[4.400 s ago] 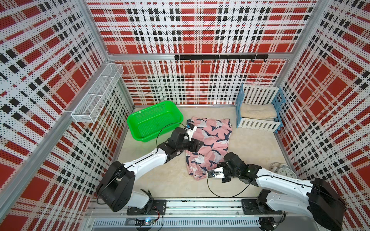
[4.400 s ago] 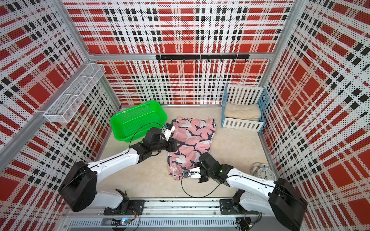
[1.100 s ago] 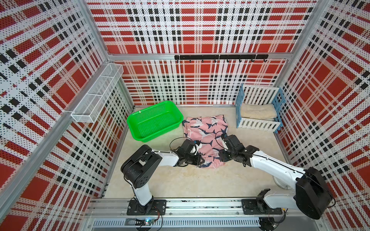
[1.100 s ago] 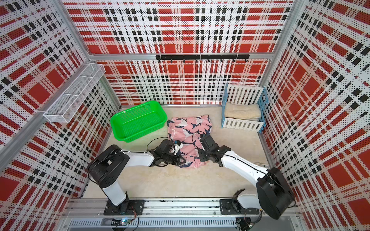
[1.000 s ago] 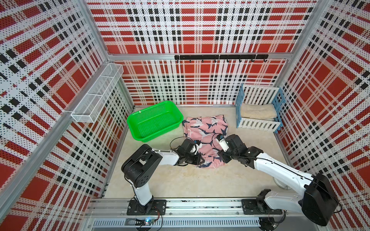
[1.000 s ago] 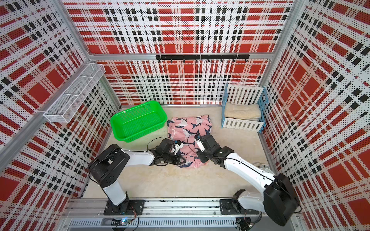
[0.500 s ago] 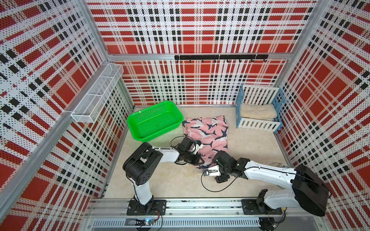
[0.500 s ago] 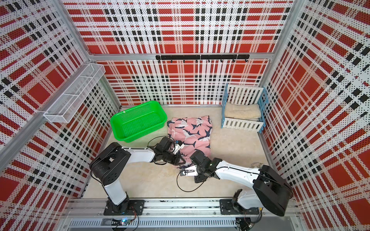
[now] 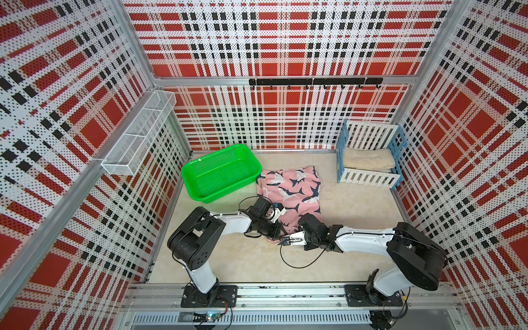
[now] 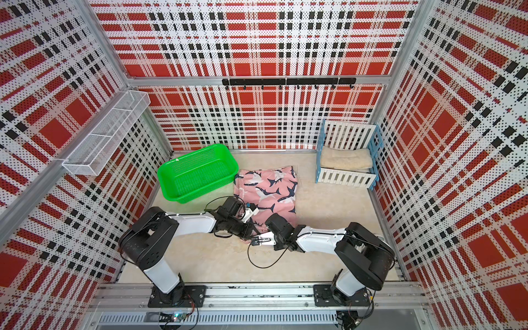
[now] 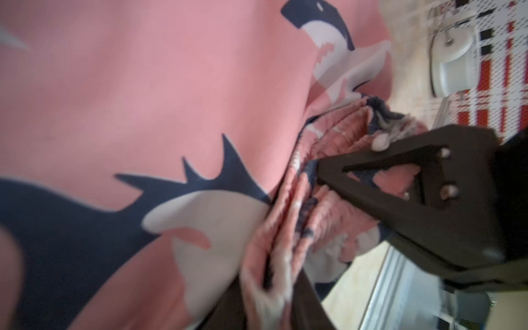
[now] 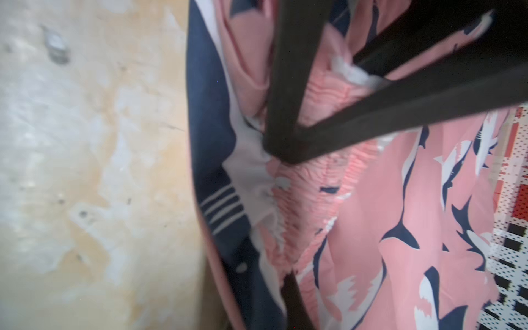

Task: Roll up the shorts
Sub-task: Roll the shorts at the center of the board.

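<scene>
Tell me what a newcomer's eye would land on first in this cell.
The pink shark-print shorts lie mid-floor against red plaid walls, their near edge bunched where the left gripper and right gripper meet at it. Next, the green basket beside the shorts toward the left wall, and the folded beige towel in a blue-and-white slatted crate at the back right.

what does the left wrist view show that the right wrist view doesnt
Left wrist only: a white round object and a pale metal rail. Right wrist only: a white-striped navy patch on the cloth, plus much more bare floor. Both: the pink shark shorts, waistband bunched against black tool fingers, and some plaid wall.
</scene>
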Controlling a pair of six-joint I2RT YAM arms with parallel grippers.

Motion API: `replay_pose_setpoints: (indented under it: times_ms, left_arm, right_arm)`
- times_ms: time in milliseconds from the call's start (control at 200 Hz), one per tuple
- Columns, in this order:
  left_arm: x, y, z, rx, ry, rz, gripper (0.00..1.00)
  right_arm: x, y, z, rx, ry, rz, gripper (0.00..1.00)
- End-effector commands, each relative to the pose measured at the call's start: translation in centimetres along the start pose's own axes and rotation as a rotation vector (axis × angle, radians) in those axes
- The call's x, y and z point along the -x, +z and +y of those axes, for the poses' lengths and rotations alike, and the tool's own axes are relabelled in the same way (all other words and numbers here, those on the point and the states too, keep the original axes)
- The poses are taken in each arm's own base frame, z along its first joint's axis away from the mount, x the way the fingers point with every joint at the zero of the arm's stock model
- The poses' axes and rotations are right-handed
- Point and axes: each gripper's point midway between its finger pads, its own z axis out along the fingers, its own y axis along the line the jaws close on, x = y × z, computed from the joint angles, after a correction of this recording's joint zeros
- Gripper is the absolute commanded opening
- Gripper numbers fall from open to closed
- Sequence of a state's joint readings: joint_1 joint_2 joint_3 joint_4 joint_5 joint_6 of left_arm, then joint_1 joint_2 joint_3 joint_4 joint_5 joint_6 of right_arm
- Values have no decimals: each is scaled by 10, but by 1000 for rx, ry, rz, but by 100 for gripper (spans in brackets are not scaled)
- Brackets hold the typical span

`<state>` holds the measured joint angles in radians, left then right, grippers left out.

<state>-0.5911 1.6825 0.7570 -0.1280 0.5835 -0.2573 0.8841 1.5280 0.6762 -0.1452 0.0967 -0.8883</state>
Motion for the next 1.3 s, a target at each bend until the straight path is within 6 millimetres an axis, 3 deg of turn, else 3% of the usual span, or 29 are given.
replay_pose_setpoints:
  times_ms: [0, 120, 215, 266, 276, 286, 301, 396, 506, 571, 676, 807, 912, 1002, 1298]
  left_arm:
    - [9, -30, 35, 234, 5, -72, 38]
    - [53, -62, 23, 279, 86, -264, 43]
    - [76, -84, 7, 268, 137, -407, 46]
    - [83, -97, -3, 264, 180, -483, 51]
    - [84, -100, -5, 264, 189, -499, 56]
    - [85, -103, -7, 265, 199, -515, 65]
    - [86, -108, -10, 266, 214, -542, 69]
    - [85, -139, -36, 234, 352, -731, 71]
    - [62, -158, -75, 167, 577, -875, 72]
    - [46, -154, -91, 165, 717, -879, 69]
    - [16, -126, -113, 119, 979, -746, 63]
    - [-13, -89, -113, 109, 1149, -496, 66]
    - [-27, -76, -107, 85, 1207, -392, 71]
    - [-30, -69, -109, 52, 1237, -367, 75]
    - [-13, -40, -91, 62, 1221, -284, 80]
  right_arm:
    - [-2, -19, 32, 235, 73, -30, 0]
    - [14, -40, 35, 375, 163, -127, 0]
    - [21, -53, 34, 470, 255, -191, 0]
    - [24, -59, 32, 507, 299, -219, 0]
    - [25, -60, 32, 514, 309, -228, 0]
    - [26, -62, 31, 524, 318, -236, 0]
    - [27, -64, 30, 533, 334, -249, 0]
    - [34, -74, 18, 593, 467, -344, 0]
    - [39, -81, 10, 687, 582, -401, 0]
    - [40, -80, 10, 747, 617, -416, 0]
    - [34, -70, 14, 782, 618, -367, 0]
    - [26, -65, 12, 726, 579, -337, 0]
    - [25, -68, 11, 698, 563, -338, 0]
    - [22, -69, 10, 667, 544, -327, 0]
    - [20, -77, 15, 632, 489, -332, 0]
